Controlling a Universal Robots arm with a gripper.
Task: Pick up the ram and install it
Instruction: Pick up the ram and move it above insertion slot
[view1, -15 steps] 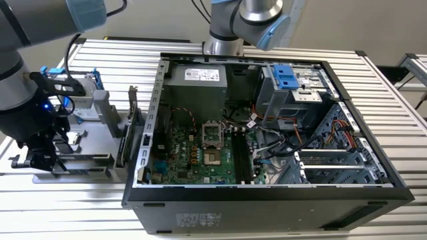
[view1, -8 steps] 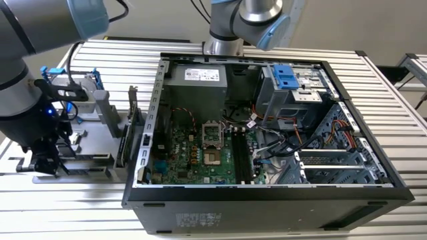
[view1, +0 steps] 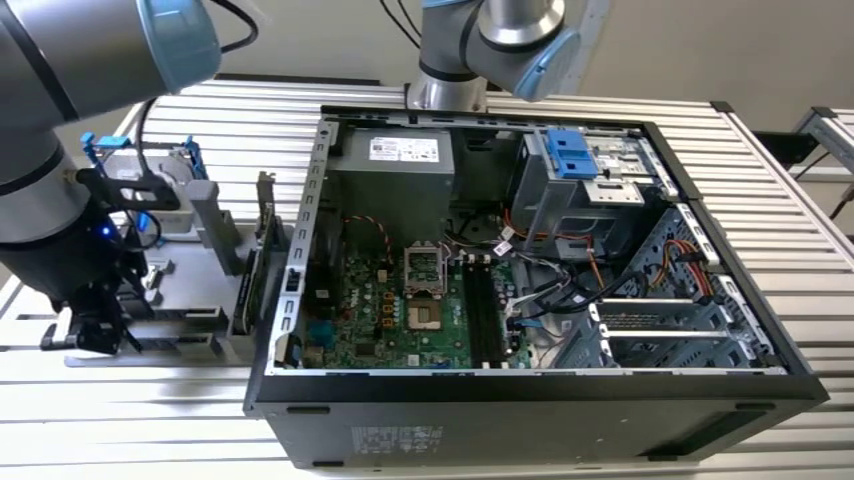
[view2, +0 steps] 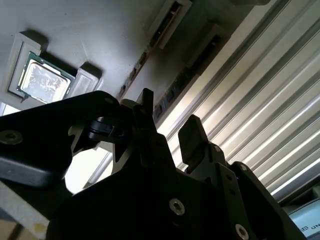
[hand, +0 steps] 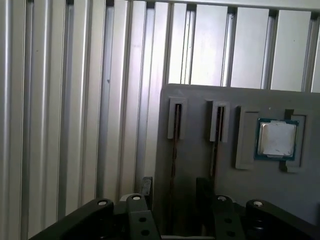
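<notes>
Grey moulded plastic below: logging a parts fixture (hand: 197, 150) resting on the slatted aluminium table (hand: 60, 100). Noting the gripper (hand: 174, 182) low over it in both wrist views, fingers (hand: 146, 186) spread and pinching nothing. Placing the gripper (view1: 94, 335), in the exterior view, at the fixture's end away from the computer case (view1: 534, 425). Taking the thin dark strip standing on edge in the slot nearest the fixture's border as the ram (hand: 173, 150), running into the gap between the two fingers and apart from both as far as can be told. Judging the risks: closing off centre, so landing one finger first and tipping the stick in its slot; gripping too near one end, so letting it swing once raised; catching the neighbouring slot (hand: 216, 130), lying just beside the finger nearer the processor (hand: 276, 139). Listing neighbours: that processor seated in a recess beyond the second slot; a silver hard drive in a blue frame (view1: 140, 162) and a bracketed card (view1: 266, 205) standing on the fixture. Marking obstacles toward the motherboard (view1: 374, 320): the case's side wall (view1: 310, 200) standing between fixture and board, and loose cables (view1: 547, 295) trailing just beside the long black memory slots (view1: 483, 310); snagging there, or pressing in at a tilt, threatening bent contacts.
</notes>
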